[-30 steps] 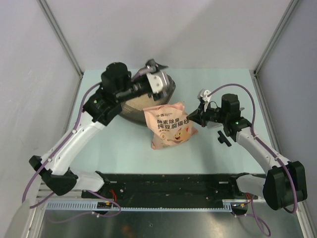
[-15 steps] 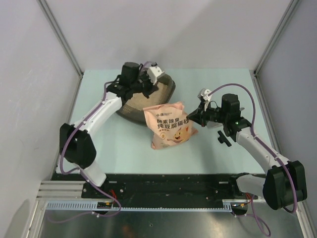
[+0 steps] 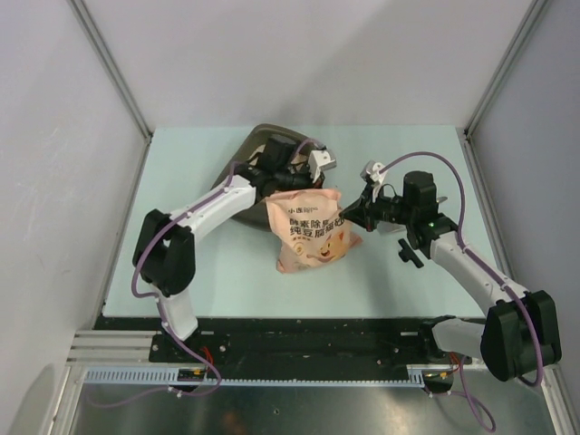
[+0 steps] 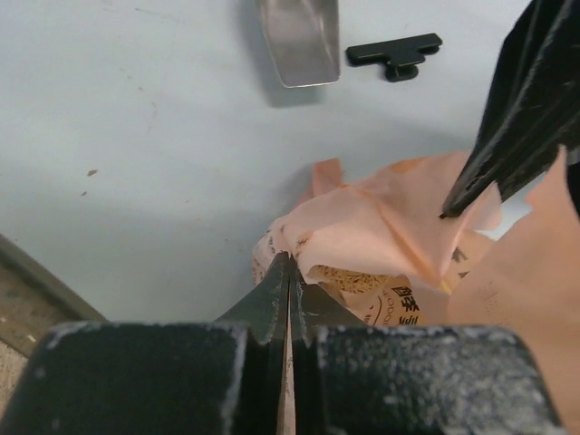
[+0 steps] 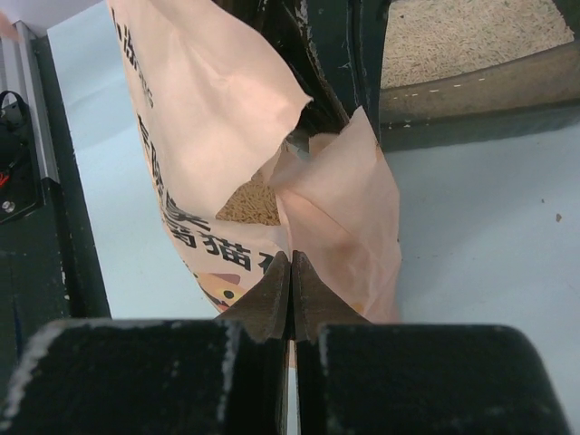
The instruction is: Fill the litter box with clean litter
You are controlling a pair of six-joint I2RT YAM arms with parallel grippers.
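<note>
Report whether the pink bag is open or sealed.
Open: the bag gapes, beige litter visible inside; left pincer and right pincer pinch its edges.

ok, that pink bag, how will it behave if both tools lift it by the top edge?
Likely floppy: the pink bag has thin creased walls that fold where the right tool and left tool pinch its mouth. Probably bottom-heavy, since clean litter sits inside. Tilted, grains would likely spill; the mouth gapes open.

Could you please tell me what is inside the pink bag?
Through the torn top of the pink bag, pale beige litter shows; the bag's walls hide how much remains.
</note>
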